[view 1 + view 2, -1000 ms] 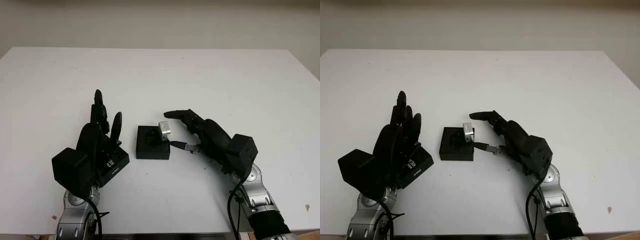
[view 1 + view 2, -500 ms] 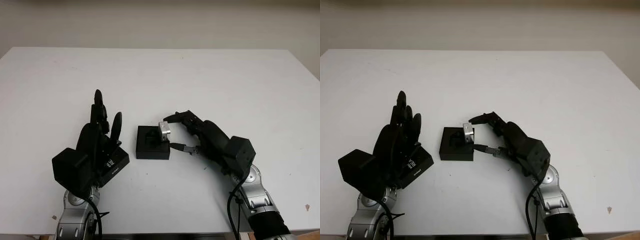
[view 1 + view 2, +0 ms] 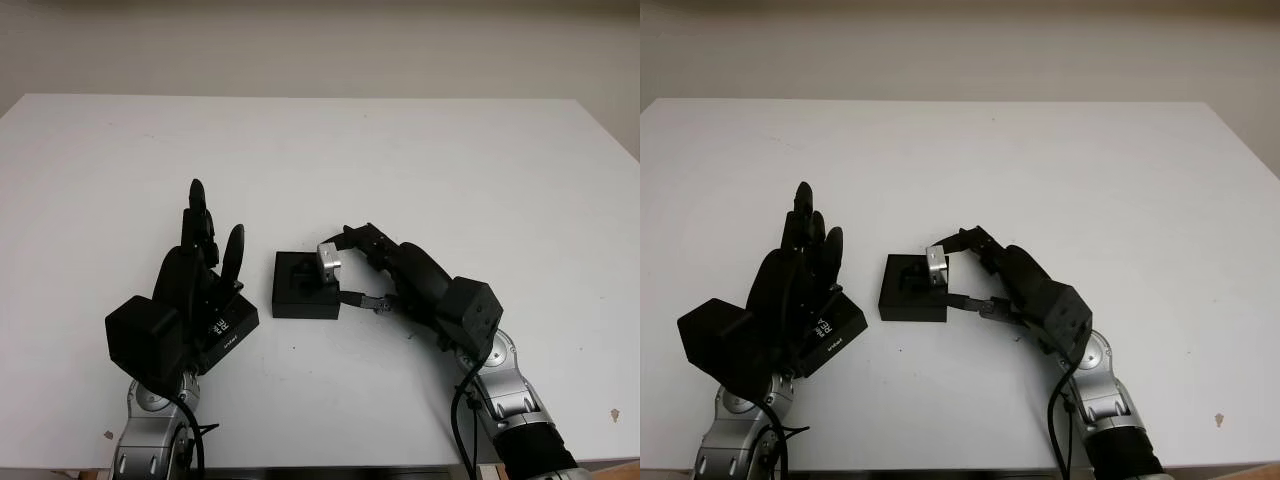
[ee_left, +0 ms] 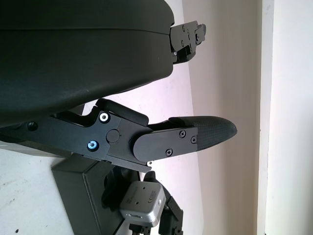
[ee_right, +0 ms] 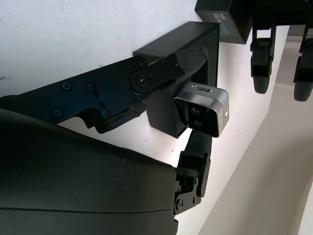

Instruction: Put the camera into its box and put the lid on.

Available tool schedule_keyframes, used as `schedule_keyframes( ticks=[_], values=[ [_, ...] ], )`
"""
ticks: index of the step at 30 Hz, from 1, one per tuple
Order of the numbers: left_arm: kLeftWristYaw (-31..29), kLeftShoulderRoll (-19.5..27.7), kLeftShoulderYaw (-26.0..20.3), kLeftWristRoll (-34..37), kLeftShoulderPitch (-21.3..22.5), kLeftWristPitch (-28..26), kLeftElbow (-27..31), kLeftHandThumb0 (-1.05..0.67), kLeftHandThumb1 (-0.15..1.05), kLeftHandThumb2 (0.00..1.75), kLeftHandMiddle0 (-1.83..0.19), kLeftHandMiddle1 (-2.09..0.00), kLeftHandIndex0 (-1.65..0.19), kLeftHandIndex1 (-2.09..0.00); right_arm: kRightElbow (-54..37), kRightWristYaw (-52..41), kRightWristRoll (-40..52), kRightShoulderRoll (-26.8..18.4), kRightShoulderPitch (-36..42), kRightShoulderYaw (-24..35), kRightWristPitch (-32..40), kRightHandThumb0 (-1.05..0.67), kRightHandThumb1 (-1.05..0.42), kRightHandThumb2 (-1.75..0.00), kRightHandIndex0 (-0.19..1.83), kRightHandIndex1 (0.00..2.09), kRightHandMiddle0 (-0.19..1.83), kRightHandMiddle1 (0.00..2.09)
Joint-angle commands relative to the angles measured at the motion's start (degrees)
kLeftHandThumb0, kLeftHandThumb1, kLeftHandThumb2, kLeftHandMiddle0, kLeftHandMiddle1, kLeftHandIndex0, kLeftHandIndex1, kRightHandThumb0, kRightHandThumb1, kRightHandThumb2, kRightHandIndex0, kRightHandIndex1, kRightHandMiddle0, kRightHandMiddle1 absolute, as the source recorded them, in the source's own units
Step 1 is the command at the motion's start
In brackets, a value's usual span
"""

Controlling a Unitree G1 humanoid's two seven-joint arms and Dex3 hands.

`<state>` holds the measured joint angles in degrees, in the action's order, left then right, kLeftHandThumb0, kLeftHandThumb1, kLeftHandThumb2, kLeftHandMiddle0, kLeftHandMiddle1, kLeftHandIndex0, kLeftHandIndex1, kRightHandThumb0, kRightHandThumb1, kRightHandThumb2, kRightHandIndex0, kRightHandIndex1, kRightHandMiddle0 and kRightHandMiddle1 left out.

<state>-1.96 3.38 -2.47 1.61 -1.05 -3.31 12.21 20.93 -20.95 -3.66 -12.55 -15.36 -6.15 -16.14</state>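
— While my right hand [image 3: 372, 268] is open around the camera [image 3: 329, 260] at the box's [image 3: 303, 286] right edge, where's your left?
— My left hand [image 3: 195, 285] sits open over the lid [image 3: 228, 327], bare table [image 3: 400, 160] beyond.

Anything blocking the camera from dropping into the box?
Nothing visible. The right hand is open around the silver camera at the right edge of the open black box, beside the cavity. The lid sits apart, under the open left hand.
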Motion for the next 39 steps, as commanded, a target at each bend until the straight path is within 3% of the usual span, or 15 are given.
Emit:
schedule_keyframes(
  ticks=[1, 11, 20, 39],
  values=[
    [-0.13, 0.05, -0.02, 0.04, 0.07, 0.49, -0.56, -0.69, 1.05, 0.53, 0.19, -0.03, 0.19, -0.03, 0.18, 0.19, 0.02, 0.27, -0.54, -0.21, -0.94, -0.54, -0.92, -0.06, 0.08, 0.06, 0.03, 1.26],
    [-0.35, 0.20, 0.08, -0.17, 0.15, 1.34, -1.28, -0.69, 1.05, 0.54, 0.19, -0.03, 0.19, -0.02, 0.72, 0.81, 0.90, 1.12, -0.60, 0.29, -1.04, -0.41, -0.99, -0.06, 0.09, 0.07, 0.07, 1.40],
    [-0.33, 0.05, 0.13, -0.01, -0.08, 1.39, -1.03, -0.69, 1.05, 0.54, 0.19, -0.03, 0.19, -0.03, 1.21, 3.08, 0.84, 2.22, -0.14, 0.37, -2.66, -0.38, -1.05, -0.09, 0.15, 0.08, 0.10, 1.67],
    [-0.35, -0.05, 0.36, -0.39, -0.29, 1.83, -1.29, -0.67, 1.05, 0.55, 0.19, -0.02, 0.19, -0.02, -2.37, 2.12, 0.82, 0.87, -0.38, -0.03, -0.15, -0.36, -1.05, -0.09, 0.17, 0.09, 0.06, 1.74]
  ],
)
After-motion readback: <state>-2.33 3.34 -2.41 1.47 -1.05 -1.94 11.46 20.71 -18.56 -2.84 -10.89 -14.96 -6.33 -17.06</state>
